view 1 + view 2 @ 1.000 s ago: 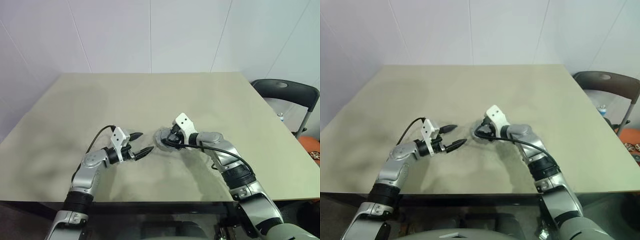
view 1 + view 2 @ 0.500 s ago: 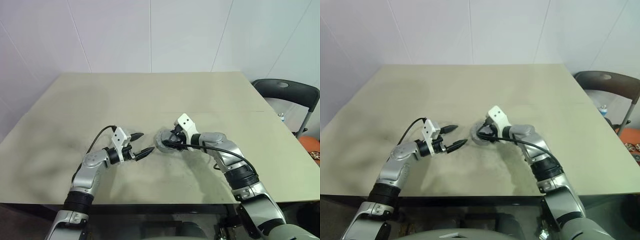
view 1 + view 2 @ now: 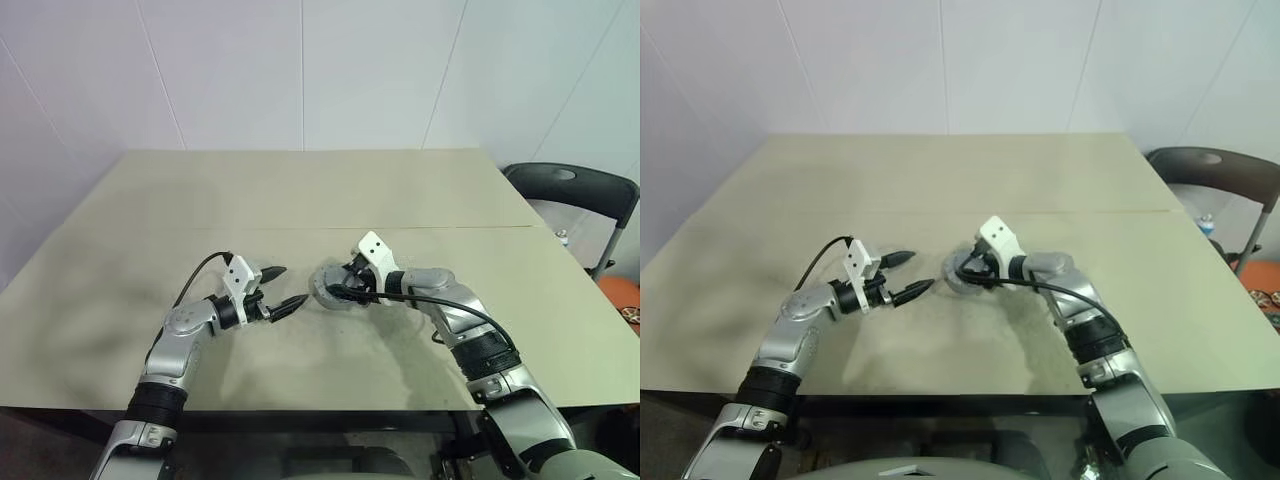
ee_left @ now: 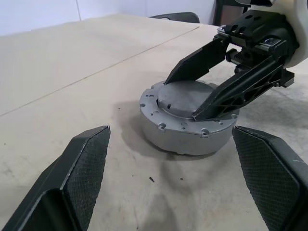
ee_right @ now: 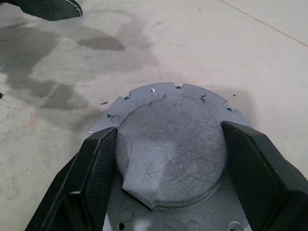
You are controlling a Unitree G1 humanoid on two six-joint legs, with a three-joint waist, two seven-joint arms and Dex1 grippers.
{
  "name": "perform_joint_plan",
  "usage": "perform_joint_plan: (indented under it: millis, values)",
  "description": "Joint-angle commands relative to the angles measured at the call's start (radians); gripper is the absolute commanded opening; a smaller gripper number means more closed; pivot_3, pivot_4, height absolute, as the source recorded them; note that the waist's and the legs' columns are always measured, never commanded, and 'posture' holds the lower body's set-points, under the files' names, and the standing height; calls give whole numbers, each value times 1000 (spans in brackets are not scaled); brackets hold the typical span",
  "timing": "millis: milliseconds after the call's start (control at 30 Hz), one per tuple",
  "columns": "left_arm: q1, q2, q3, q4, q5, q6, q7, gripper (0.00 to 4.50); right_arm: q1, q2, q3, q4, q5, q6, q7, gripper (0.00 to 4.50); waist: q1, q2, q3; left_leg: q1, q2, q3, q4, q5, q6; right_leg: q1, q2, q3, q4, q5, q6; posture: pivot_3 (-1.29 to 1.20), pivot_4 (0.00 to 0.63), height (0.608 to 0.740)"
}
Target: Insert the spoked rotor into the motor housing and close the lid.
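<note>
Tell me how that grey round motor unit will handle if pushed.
The motor unit looks like solid metal, so probably stiff and heavy for its size. Squat and flat-based on the table, it should slide rather than tip or roll.

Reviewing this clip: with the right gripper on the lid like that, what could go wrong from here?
1. The right gripper grips the raised grey lid with its fingers on both sides, so turning or lifting could shift the lid on the round grey motor housing.
2. The open left gripper hovers beside the housing without bracing it, so a push could slide it across the table.
</note>
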Motion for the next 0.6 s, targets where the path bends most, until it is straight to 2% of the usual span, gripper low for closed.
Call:
perform_joint_plan:
  millis: [33, 133, 400, 433, 500, 533, 600]
  values:
    - [-29, -4, 8, -9, 1, -29, 5, 4331, 65, -14, 35, 167, -58, 36, -25, 3036, 1, 0, -1, 2, 0, 0, 0, 0, 0, 1, 0, 0, 0, 0, 0, 0, 0, 740]
    - [-31, -7, 6, -9, 2, -32, 6, 4331, 71, -24, 54, 176, -69, 27, -15, 3036, 3, 0, -1, 12, 0, 1, 0, -2, -3, 8, -2, -1, 0, -1, -2, 0, 0, 740]
    - [-45, -17, -2, 1, 8, -38, 6, 4331, 82, -26, 68, 148, -64, 36, 7, 3036, 1, 0, -3, 13, 0, 2, -1, -2, -3, 9, -4, -2, 0, -1, -2, 0, 0, 740]
    - [-46, -17, -2, 4, 8, -38, 5, 4331, 80, -25, 66, 147, -63, 38, 7, 3811, 1, 0, -3, 13, 0, 2, -1, -2, -3, 9, -4, -2, 0, -1, -2, 0, 0, 740]
    - [-46, -18, -1, 4, 9, -38, 4, 4331, 79, -26, 67, 141, -58, 39, 16, 4323, -1, -1, -4, 13, 0, 2, -1, -2, -3, 9, -4, -2, 0, -1, -2, 0, 0, 740]
    - [-46, -18, -1, 4, 10, -38, 4, 4331, 80, -26, 67, 138, -57, 39, 21, 4488, -1, -1, -5, 13, 0, 2, -1, -2, -3, 9, -4, -2, 0, -1, -2, 0, 0, 740]
    - [-46, -18, -1, 6, 10, -38, 4, 4331, 82, -17, 51, 117, -26, 46, 43, 4488, 0, -2, -5, 13, 0, 2, -1, -2, -3, 9, -5, -2, 0, -1, -2, 0, 0, 740]
